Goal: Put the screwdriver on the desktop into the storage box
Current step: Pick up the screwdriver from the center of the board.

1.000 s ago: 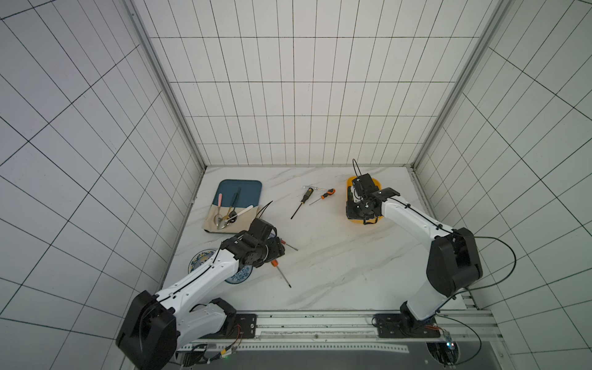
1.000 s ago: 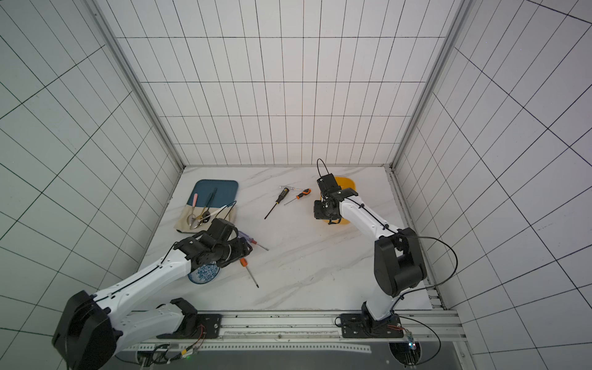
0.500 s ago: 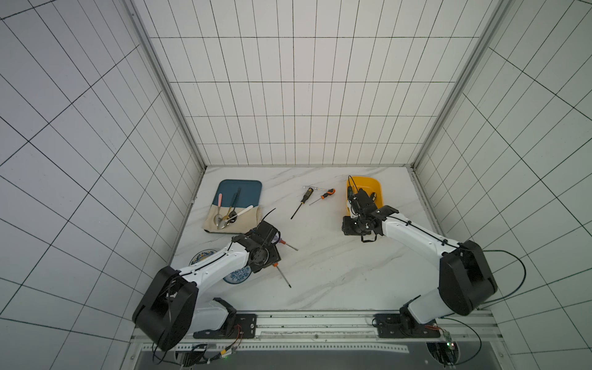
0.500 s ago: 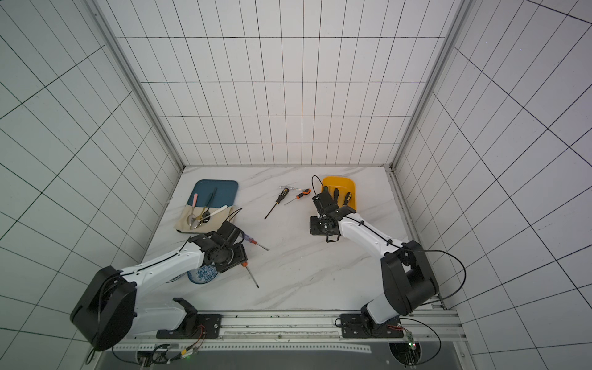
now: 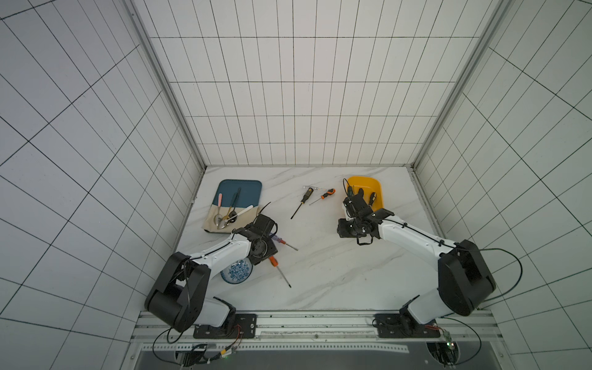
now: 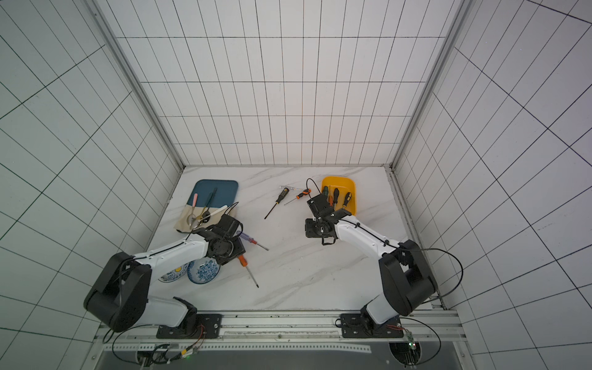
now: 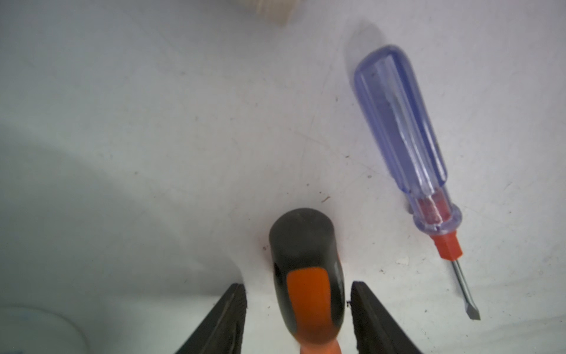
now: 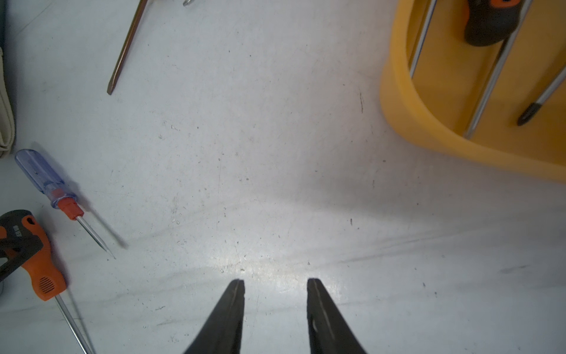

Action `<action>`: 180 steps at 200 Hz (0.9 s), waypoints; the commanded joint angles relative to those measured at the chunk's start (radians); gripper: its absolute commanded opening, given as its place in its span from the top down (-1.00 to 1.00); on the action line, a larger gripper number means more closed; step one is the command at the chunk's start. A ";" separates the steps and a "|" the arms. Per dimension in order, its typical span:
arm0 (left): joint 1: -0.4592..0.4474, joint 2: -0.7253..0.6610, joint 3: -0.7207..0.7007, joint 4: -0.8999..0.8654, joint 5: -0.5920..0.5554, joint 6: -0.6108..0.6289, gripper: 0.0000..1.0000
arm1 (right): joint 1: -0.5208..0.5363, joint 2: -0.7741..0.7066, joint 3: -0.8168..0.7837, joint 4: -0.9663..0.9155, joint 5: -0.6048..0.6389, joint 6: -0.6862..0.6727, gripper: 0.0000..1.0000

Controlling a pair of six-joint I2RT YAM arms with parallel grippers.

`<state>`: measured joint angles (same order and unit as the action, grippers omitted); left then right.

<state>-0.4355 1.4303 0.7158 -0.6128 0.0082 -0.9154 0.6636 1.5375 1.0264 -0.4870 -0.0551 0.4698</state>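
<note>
Step in hand, by my read: the grasp on the orange-black screwdriver (image 7: 306,275). It lay flat on the desk (image 5: 320,272) at the left front, shaft toward the front edge, well apart from the storage box (image 5: 365,185) at the far right.

The left tool (image 7: 298,286) was down over the handle w/ jaws apart, one each side. A sliver of desk showed btwn each jaw and the grip, so nothing was clamped yet.

To do it well:
- Keep the handle centred so neither jaw nudges it first & rolls it.
- Pinch the thick rubbery part, not the narrowing neck.
- Lift straight up.

The blue clear-handled screwdriver (image 7: 404,128) lay just beside it, not touching, and a sideways drag could knock it. A patterned bowl (image 5: 237,272) sat near the arm's other side, so that wants watching too.

The right tool (image 8: 275,280) hung over bare desk beside the box, jaws apart, holding nothing. The box already held four screwdrivers (image 6: 334,197) lengthwise, so the next one prob. fits best laid parallel.

Surface & room:
- The desk was white w/ faint grey veining, smooth, and scuffed & specked in the wrist views. A hard handle would likely slide on it.
- A black-yellow screwdriver (image 5: 304,200) and a small orange one (image 5: 325,195) lay mid-rear.
- A blue tray (image 5: 242,190) w/ cutlery & a beige cloth was at the rear left.
- White tiled walls w/ dark grout closed three sides.
</note>
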 commanded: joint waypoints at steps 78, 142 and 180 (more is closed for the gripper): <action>0.031 0.012 0.068 0.038 0.049 0.021 0.59 | 0.069 0.056 -0.010 0.005 0.023 0.024 0.24; 0.041 -0.067 0.123 0.031 0.129 0.014 1.00 | 0.100 0.014 0.003 0.039 -0.053 -0.017 0.14; 0.007 -0.125 0.162 0.071 0.147 0.027 1.00 | 0.100 -0.023 0.035 0.108 -0.234 -0.035 0.03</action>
<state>-0.4030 1.3457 0.8314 -0.5911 0.1295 -0.9005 0.7540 1.5539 1.0267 -0.4366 -0.1577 0.4595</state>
